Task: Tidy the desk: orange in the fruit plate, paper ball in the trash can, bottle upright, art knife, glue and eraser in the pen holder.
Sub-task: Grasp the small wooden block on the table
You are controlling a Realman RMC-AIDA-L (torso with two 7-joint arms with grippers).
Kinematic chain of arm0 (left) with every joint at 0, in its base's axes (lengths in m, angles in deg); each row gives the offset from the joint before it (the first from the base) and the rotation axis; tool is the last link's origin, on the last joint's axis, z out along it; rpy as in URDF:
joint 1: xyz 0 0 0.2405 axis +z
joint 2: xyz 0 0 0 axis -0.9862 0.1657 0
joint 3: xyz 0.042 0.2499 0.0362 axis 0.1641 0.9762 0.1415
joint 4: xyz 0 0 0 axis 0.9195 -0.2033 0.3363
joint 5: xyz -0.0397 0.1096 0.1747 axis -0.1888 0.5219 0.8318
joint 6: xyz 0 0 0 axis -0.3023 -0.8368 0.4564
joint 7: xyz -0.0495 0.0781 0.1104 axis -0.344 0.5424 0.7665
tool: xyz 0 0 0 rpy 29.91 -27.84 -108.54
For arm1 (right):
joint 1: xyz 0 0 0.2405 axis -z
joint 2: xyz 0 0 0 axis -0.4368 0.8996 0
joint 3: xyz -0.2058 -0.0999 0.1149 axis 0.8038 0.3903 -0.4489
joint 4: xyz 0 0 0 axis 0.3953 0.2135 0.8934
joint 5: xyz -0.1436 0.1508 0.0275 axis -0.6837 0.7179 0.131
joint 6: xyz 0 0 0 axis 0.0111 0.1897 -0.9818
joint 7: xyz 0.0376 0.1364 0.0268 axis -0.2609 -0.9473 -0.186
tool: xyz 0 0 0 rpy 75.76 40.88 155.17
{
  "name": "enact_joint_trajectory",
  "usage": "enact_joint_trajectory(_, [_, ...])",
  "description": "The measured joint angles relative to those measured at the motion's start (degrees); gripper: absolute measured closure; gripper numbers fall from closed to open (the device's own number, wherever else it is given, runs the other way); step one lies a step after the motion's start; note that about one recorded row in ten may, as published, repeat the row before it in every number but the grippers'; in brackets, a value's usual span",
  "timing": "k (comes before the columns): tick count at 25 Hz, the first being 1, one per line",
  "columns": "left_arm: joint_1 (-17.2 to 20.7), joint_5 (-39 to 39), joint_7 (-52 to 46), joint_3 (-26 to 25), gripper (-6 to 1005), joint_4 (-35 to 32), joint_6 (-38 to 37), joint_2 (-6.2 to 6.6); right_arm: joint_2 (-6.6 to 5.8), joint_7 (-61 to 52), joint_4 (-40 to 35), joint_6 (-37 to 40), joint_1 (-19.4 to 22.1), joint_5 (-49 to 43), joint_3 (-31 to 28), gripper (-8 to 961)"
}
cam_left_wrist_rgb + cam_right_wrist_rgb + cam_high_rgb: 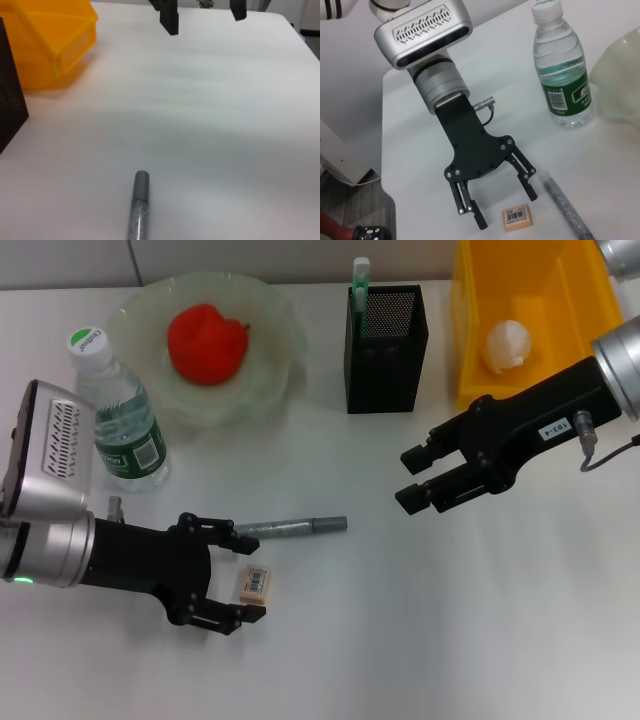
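Note:
The tan eraser (256, 582) lies flat on the desk (400, 640), and my left gripper (258, 576) stands open with its fingertips either side of it, apart from it; the right wrist view shows the eraser (519, 219) at the tips of the left gripper (507, 209). Just beyond lies the grey glue (292, 528). My right gripper (408, 480) hangs open and empty in front of the yellow trash can (470, 360), which holds the paper ball (507, 345). The orange (205, 343) sits in the fruit plate (280, 380). The bottle (120, 415) stands upright. The art knife (360, 280) sticks up from the pen holder (385, 350).
The left wrist view shows the glue (138, 207) close by, the pen holder (7, 115) and trash can (50, 40) to one side, and the right gripper (205, 12) far off. Bare desk stretches between the two grippers and along the front edge.

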Motion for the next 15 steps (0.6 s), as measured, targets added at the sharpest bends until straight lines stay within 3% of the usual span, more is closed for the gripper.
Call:
enact_joint_trajectory(12, [-0.14,0.06,-0.05,1.52,190,0.34,2.33,-0.11,0.00,-0.41,-0.11,-0.05,-0.12,0.09,-0.01,352])
enact_joint_trajectory(15, [-0.15,0.06,-0.05,1.54,349,0.34,2.51,-0.14,0.00,-0.42,-0.10,-0.05,-0.14,0.10,-0.01,353])
